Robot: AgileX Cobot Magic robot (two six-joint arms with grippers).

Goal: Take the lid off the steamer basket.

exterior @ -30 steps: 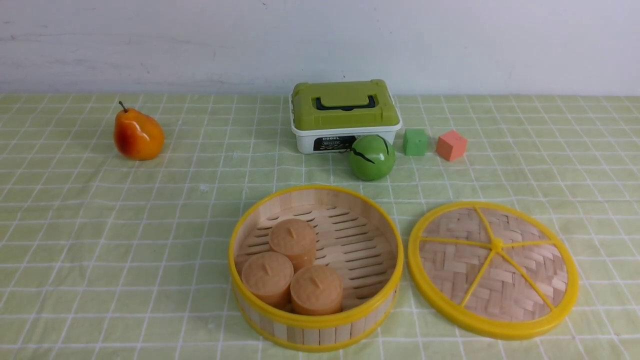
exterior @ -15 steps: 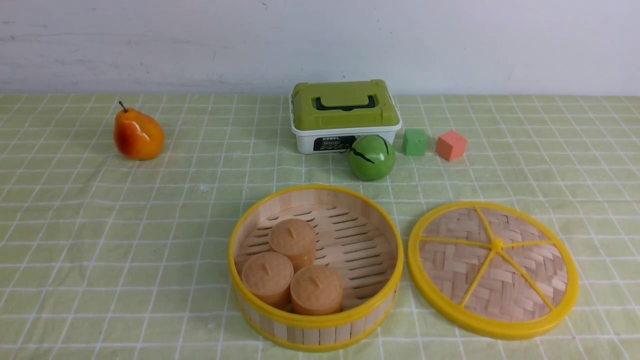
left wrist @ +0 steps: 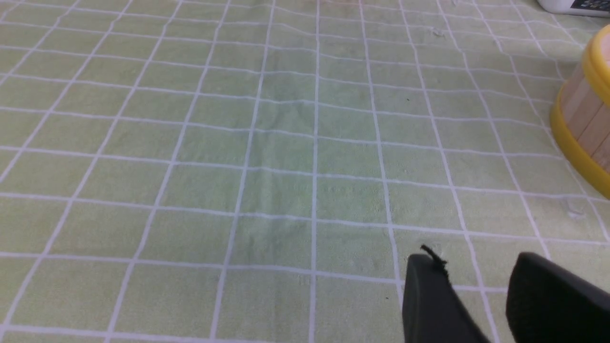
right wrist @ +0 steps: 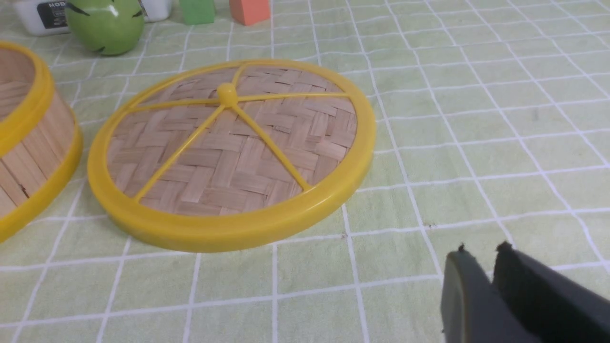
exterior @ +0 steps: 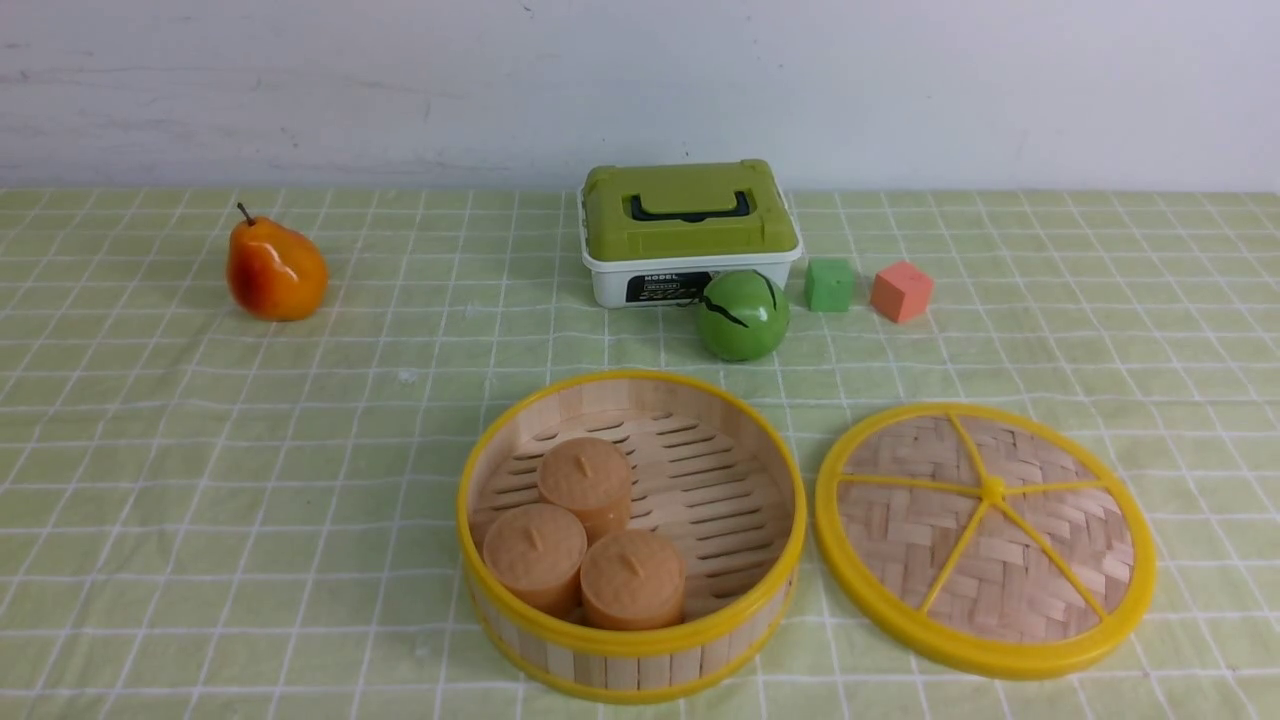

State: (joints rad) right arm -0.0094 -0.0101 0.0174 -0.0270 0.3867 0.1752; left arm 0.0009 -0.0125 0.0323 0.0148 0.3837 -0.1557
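Right pincer (right wrist: 481,252), seen only by its own wrist camera, hangs over bare cloth with its two dark fingers close together and nothing between them; only a thin slit shows, and I cannot tell whether they meet. The left pincer (left wrist: 474,261) is spread, cloth showing between its fingers, and grips nothing.

Counted from largest to smallest:
- one pale green checked tablecloth (exterior: 200,480) covering the worktop
- one large flat round lid of woven bamboo with a yellow rim and five yellow spokes (exterior: 985,540)
- one wide shallow round steamer basket with bamboo slat walls and yellow rims (exterior: 630,655)
- one white rectangular plastic box with an olive-green top and black handle (exterior: 690,235)
- three tan cylinders (exterior: 590,480) inside the basket, bunched at its left
- one orange-yellow pear (exterior: 275,270)
- one green ball with black marks (exterior: 743,315)
- two small cubes, one green (exterior: 830,284) and one salmon (exterior: 901,291)

The lid is off. It lies flat on the cloth near the worktop's front edge, right of the basket, just beside it with a narrow gap. From the right pincer it is apart, with a strip of cloth between rim and fingers.

The front view shows no arm or pincer, but alone shows the cylinders and the pear. The left wrist view catches only a slice of the basket's wall.
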